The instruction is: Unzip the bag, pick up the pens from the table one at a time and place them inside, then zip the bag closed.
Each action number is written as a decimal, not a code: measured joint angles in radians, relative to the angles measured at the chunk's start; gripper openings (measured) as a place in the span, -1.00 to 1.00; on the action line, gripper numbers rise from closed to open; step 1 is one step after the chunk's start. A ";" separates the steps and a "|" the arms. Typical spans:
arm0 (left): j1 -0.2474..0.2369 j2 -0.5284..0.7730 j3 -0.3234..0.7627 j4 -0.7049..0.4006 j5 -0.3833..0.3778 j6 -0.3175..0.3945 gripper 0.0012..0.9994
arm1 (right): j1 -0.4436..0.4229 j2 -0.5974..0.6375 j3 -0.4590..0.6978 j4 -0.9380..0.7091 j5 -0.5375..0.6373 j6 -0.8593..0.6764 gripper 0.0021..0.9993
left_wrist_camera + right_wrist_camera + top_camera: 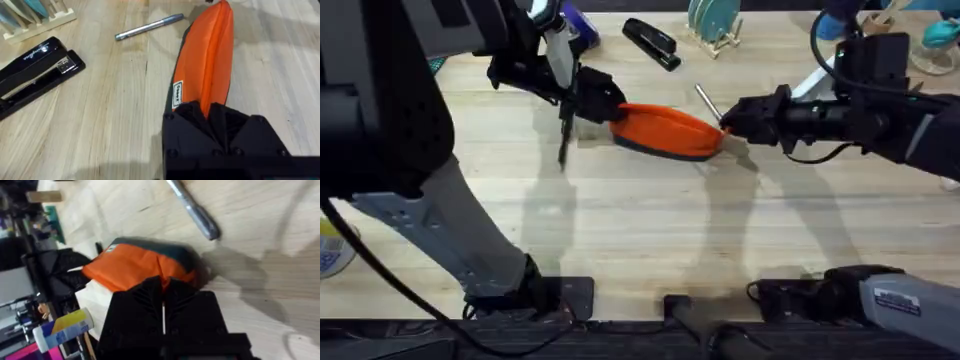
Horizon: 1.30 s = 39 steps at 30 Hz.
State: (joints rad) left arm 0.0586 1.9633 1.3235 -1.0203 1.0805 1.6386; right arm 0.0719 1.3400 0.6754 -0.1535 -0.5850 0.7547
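Observation:
The orange bag (665,130) is held up off the table (640,220) between both arms, its top seam closed. My left gripper (608,108) is shut on the bag's left end, and the left wrist view shows the bag (207,65) running away from the black fingers (190,120). At the right end, my right gripper (725,122) is shut on the bag (135,267). A silvery pen (707,100) lies just behind the bag's right end, and I see that pen (150,27) lying free on the wood.
A black stapler (650,43) and a small rack (715,25) with teal items stand at the table's far edge. A blue object (578,25) sits behind the left arm. Bare wood stretches in front of the bag towards the arm bases.

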 joint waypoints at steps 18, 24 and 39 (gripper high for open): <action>0.000 0.000 0.000 0.003 0.000 0.000 -0.92 | 0.046 -0.012 0.039 -0.013 -0.002 -0.078 -0.94; 0.000 0.000 0.000 0.003 0.000 0.000 -0.92 | 0.063 -0.012 0.067 -0.015 -0.002 -0.139 -0.94; 0.000 0.000 0.000 0.003 0.000 0.000 -0.92 | 0.156 -0.006 0.073 0.106 0.066 -0.242 -0.94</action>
State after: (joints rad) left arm 0.0586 1.9633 1.3235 -1.0168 1.0809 1.6386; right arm 0.2277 1.3343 0.7486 -0.0477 -0.5193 0.5127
